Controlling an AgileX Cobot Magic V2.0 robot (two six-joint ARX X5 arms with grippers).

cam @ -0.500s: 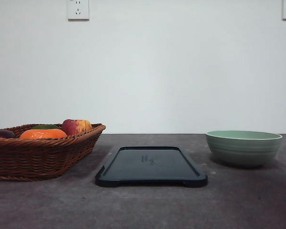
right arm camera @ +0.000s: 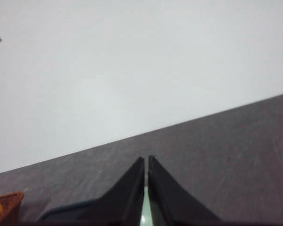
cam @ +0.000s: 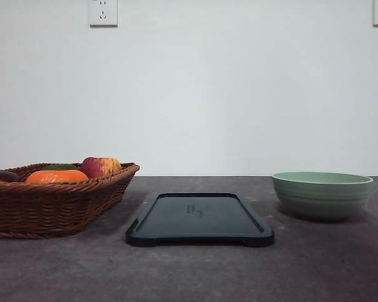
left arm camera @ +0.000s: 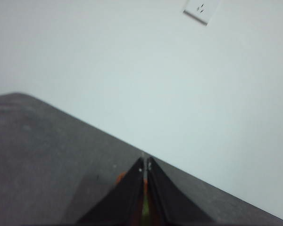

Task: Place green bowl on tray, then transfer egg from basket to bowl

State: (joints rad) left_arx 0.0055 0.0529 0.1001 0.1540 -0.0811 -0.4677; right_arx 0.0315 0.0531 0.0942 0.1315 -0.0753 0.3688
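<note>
Resting on the desk: a dark grey matte tabletop [cam: 315, 264] is carrying every task item in the front view.
Bowl: a pale sage-green glazed ceramic bowl [cam: 321, 195] with faint ridges is sitting upright toward the desk's right edge, apart from the tray.
Tray: a long black glossy rectangular tray [cam: 200, 219] is lying flat at the desk's middle, bare.
Basket: a wide brown woven wicker basket [cam: 53, 204] is standing at the desk's left edge, holding a red-yellow apple [cam: 101, 167] and a flat orange fruit [cam: 57, 177].
Egg: not distinguishable among the basket's contents.
Left gripper [left arm camera: 145, 165]: black fingers are lying nearly together, gripping nothing.
Right gripper [right arm camera: 146, 160]: fingers are likewise almost touching, carrying nothing.
Handling, bowl: probably rigid, fairly heavy, slick-glazed and chippable; pinching the rim wall looks most secure.
Handling, egg: likely light, smooth and fragile; a gentle grasp across its middle is advisable.
</note>
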